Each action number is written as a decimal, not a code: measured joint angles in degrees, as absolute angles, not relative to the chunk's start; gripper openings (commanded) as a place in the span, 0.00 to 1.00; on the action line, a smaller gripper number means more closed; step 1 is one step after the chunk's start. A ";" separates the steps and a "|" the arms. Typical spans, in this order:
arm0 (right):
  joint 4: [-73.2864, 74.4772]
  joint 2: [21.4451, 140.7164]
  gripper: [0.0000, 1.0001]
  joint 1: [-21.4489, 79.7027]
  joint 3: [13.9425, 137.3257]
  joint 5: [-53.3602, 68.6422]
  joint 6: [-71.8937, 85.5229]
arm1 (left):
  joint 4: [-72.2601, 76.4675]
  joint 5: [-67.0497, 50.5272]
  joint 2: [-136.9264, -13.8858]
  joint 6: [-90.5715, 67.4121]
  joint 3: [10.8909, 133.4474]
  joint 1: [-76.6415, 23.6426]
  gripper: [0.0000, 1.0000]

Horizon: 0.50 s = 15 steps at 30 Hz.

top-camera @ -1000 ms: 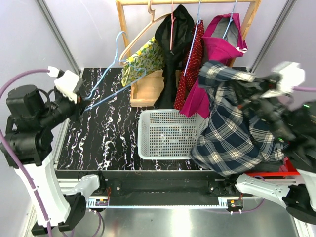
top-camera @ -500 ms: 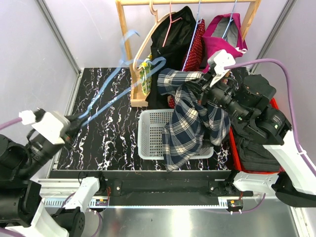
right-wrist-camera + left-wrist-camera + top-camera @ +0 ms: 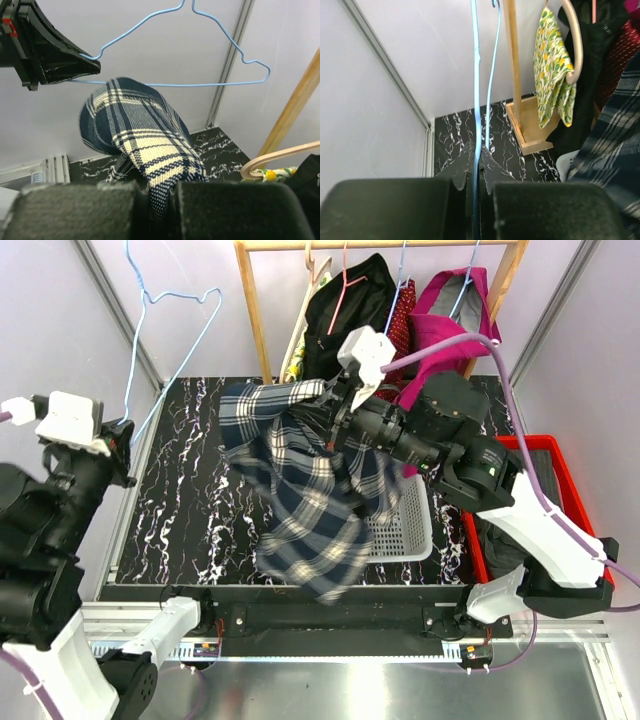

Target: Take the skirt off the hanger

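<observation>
— What is the right gripper (image 3: 162, 202) doing?
— It is pinching the plaid skirt (image 3: 300, 490) tight between its fingers, up above the table (image 3: 190, 510). The cloth is hanging down from it, draping over the left end of the white basket (image 3: 412, 525) and reaching toward the near edge of the table.
— And the hanger?
— The blue wire hanger (image 3: 476, 100) is carrying nothing and is well apart from the skirt. The left gripper (image 3: 475, 156) is clamping the wire near one corner, fingers nearly together, and is holding it up beside the left wall.
— What is sitting around them?
— Other clothes are hanging on the wooden rack (image 3: 255, 320) at the back. A red bin (image 3: 535, 441) is sitting just right of the basket.
</observation>
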State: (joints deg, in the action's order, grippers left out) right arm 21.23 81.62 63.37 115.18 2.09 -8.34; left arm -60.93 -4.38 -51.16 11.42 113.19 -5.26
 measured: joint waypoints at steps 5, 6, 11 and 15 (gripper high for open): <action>18.39 77.36 0.00 63.53 104.99 -1.50 -10.09 | -60.90 -3.18 -51.92 10.26 110.69 -5.26 0.00; 18.02 75.37 0.00 63.59 101.16 -3.11 -10.72 | -60.88 -3.20 -51.96 10.00 110.24 -5.26 0.00; 17.50 66.00 0.00 63.66 85.73 -12.36 -13.39 | -60.62 -3.88 -52.95 8.51 109.34 -5.30 0.00; 17.41 58.15 0.00 63.70 75.85 -22.26 -15.79 | -60.27 -6.02 -55.92 6.22 109.82 -5.32 0.00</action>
